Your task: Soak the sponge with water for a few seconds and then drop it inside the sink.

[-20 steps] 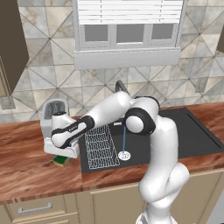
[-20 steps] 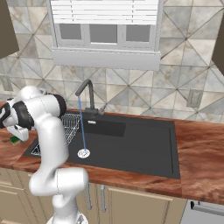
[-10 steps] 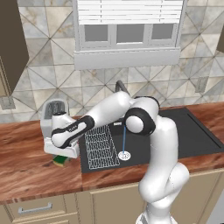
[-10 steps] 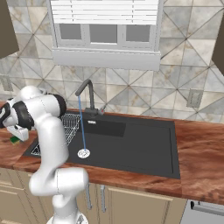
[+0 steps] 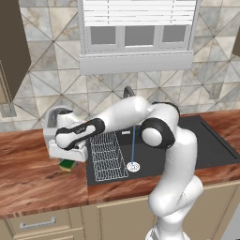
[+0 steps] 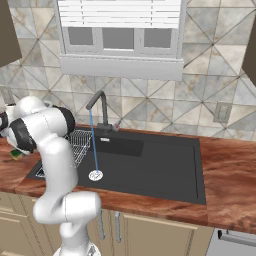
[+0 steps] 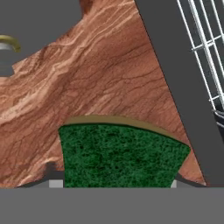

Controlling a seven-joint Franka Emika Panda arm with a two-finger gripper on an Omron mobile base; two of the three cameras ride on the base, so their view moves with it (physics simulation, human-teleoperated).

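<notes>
The sponge (image 7: 120,155), green on top with a yellow underside, is held bent above the wooden counter just left of the sink (image 5: 211,150). My gripper (image 7: 113,181) reaches down over it, and a fingertip (image 7: 51,174) presses against each short side, so it is shut on the sponge. From the base, the sponge (image 5: 68,165) peeks out under the white hand (image 5: 69,151), and it also shows as a green patch, the sponge (image 6: 16,154), behind the arm. The water (image 5: 133,145) falls in a thin pale-blue stream from the dark faucet (image 6: 100,107) onto the drain (image 6: 95,175).
A white wire rack (image 5: 107,157) lies in the left part of the sink (image 6: 150,170), close to the hand. A grey toaster (image 5: 55,119) stands right behind the gripper. Brown counter (image 5: 33,183) stretches in front and to the left.
</notes>
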